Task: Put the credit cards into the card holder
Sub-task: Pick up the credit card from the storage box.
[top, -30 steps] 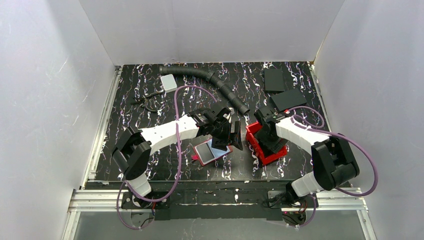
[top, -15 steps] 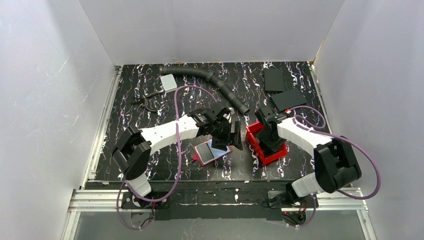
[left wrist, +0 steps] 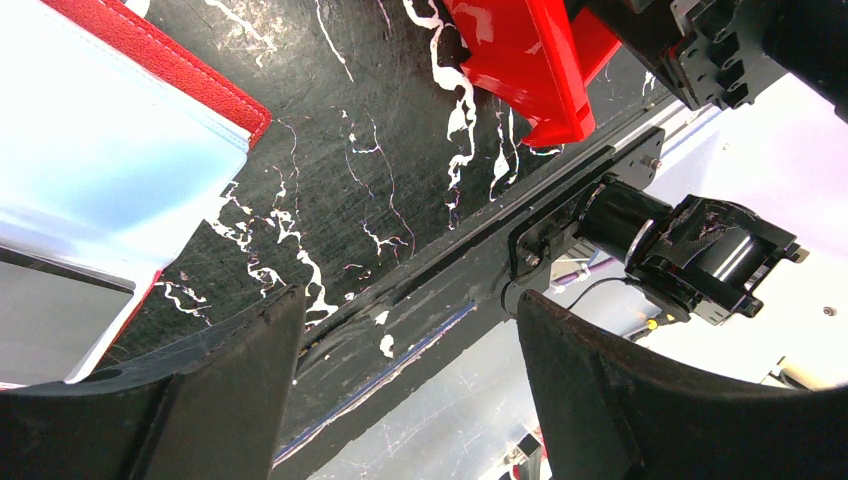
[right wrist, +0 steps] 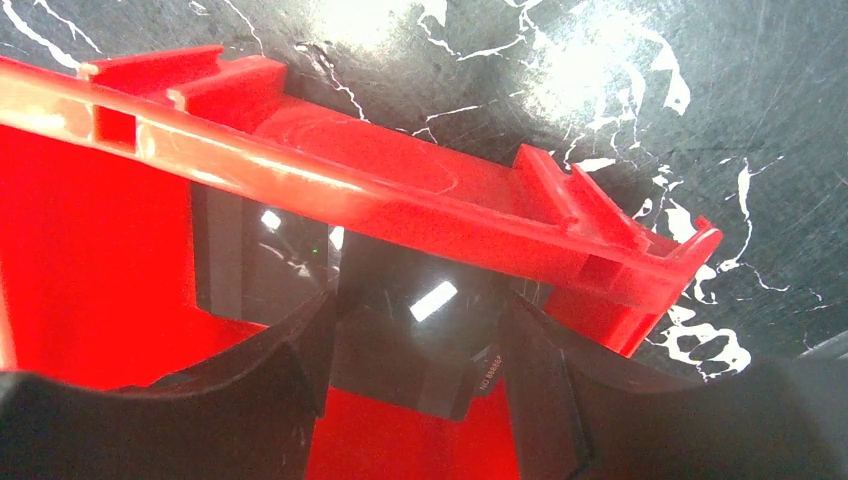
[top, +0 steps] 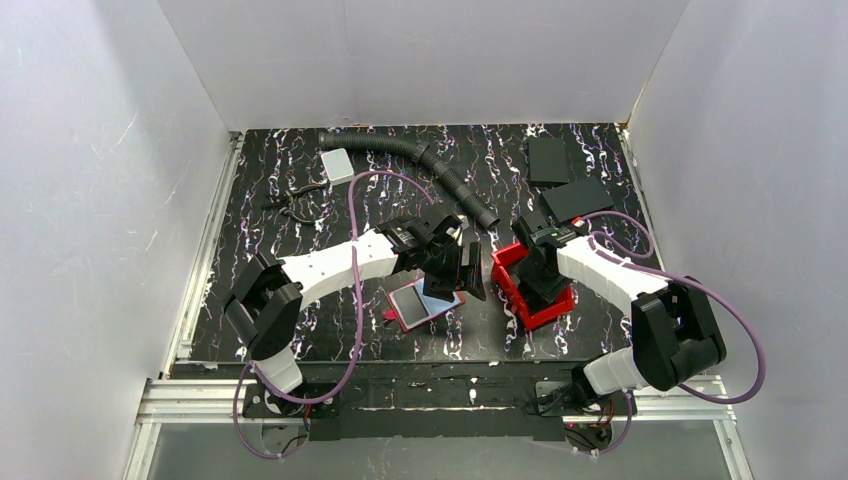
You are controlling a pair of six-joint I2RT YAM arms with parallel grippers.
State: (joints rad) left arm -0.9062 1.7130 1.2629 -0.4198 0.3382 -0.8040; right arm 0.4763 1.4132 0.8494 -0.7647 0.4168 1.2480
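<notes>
Red and flat, the card holder lay on the marbled black surface beneath your left arm, with its pale blue inner side showing. Your left jaws hung wide apart well above the surface, gripping nothing and touching nothing. In the left wrist view the holder sat off to one side, past one finger and outside the gap rather than between the fingers. Your right jaws were down inside the red bin, partly closed on a glossy black slab whose two edges met the inner faces of both fingers. A grey-white card lay well apart at the far left of the surface, near the black hose.
</notes>
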